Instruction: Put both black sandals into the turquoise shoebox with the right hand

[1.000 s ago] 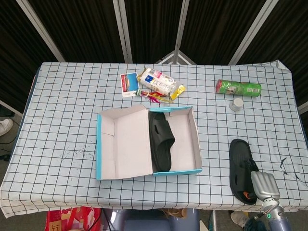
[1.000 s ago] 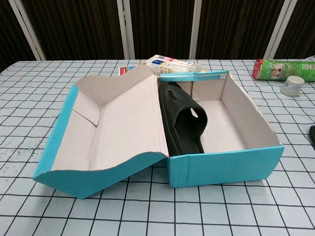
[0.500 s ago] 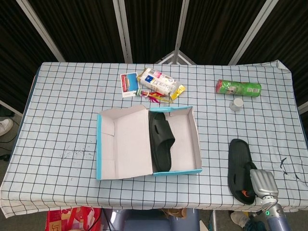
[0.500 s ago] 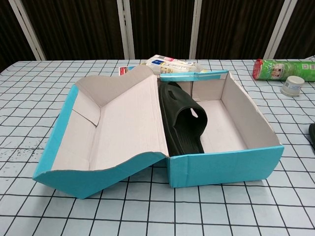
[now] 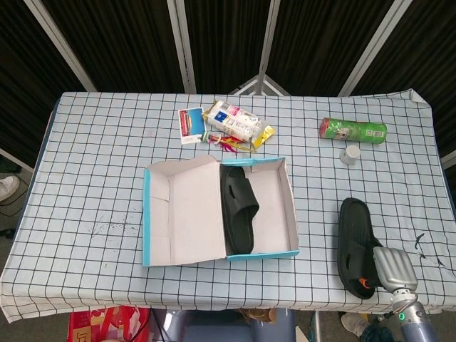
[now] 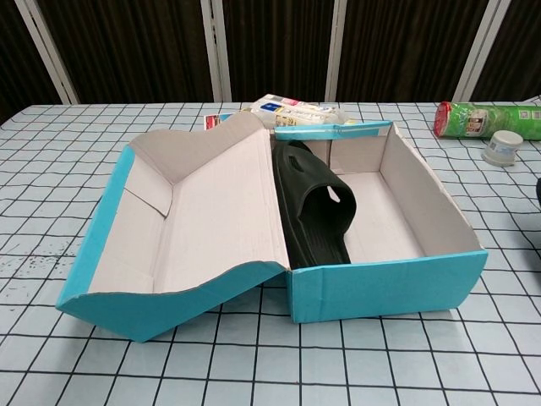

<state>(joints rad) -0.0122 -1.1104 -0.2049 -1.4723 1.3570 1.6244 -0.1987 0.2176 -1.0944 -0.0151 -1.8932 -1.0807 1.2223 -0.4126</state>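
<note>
Currently: right hand (image 5: pixel 392 266) at second sandal's (image 5: pixel 354 241) near end, grasp indiscernible | risk: sandal slips over surface edge | first sandal (image 5: pixel 239 208) occupies shoebox (image 5: pixel 288 192)

right hand (image 5: pixel 390 266): silver-grey metal shell | orange patch beside it | wrist: small green light

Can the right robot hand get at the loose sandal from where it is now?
Probably yes: the right robot hand is already at the near end of the loose sandal, with nothing between them.
</note>
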